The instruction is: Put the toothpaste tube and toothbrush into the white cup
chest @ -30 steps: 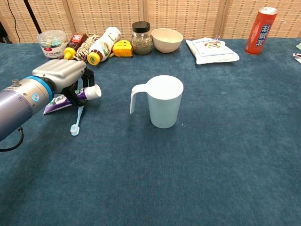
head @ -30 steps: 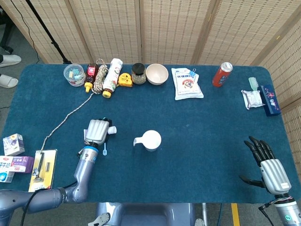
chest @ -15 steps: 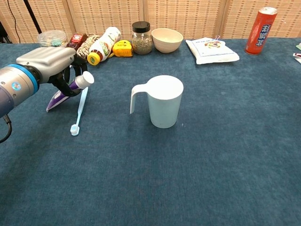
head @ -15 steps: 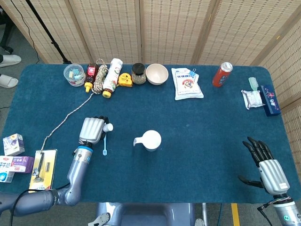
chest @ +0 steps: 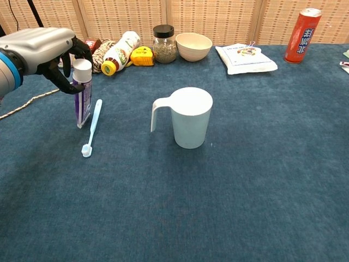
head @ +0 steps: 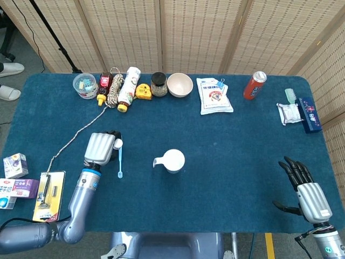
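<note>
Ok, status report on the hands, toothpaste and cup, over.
Left hand holds purple toothpaste tube by its cap end. Right hand open, idle. Light blue toothbrush lies on cloth. White cup upright, path clear.

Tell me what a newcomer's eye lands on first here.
The robot's left hand, at the table's left, holds a purple toothpaste tube with a white cap cap-up. A pale blue toothbrush lies just beside it, and the white handled cup stands mid-table. The right hand hovers open at the near right.
</note>
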Action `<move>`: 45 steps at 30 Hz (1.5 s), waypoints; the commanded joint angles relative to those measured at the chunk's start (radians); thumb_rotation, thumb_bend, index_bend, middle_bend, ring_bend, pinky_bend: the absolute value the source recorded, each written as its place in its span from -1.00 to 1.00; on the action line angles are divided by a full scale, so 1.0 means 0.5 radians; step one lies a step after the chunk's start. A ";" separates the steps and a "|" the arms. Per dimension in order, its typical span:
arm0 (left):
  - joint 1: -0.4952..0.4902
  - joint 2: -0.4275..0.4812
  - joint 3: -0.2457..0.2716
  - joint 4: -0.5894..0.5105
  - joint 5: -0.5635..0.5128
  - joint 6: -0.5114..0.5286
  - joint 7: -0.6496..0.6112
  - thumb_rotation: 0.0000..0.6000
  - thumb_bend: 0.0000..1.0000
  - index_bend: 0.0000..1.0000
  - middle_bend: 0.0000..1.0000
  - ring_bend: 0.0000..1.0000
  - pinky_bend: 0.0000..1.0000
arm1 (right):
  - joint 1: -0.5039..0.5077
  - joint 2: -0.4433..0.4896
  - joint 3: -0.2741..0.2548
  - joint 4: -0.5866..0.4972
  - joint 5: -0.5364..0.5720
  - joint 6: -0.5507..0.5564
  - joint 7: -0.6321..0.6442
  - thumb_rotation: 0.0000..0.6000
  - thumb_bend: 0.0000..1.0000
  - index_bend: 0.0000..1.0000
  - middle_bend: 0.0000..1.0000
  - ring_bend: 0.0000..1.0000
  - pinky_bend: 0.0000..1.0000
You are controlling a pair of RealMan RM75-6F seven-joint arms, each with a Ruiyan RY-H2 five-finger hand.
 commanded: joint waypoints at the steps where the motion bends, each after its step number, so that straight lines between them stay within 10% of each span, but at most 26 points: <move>1: 0.003 0.028 -0.003 -0.048 -0.007 0.022 0.028 1.00 -0.16 0.28 -0.04 -0.01 0.12 | 0.000 -0.001 0.001 0.000 0.001 -0.001 0.001 1.00 -0.86 -1.00 -1.00 -1.00 -0.90; 32: -0.116 0.278 -0.171 -1.030 0.150 0.357 0.366 1.00 -0.16 0.28 -0.04 -0.01 0.12 | -0.007 -0.001 0.013 -0.010 0.008 0.002 0.005 1.00 -0.86 -1.00 -1.00 -1.00 -0.89; 45: -0.277 -0.004 -0.183 -0.861 0.130 0.293 0.301 1.00 -0.16 0.28 -0.04 -0.01 0.12 | -0.008 0.008 0.021 -0.002 0.021 0.000 0.037 1.00 -0.86 -1.00 -1.00 -1.00 -0.89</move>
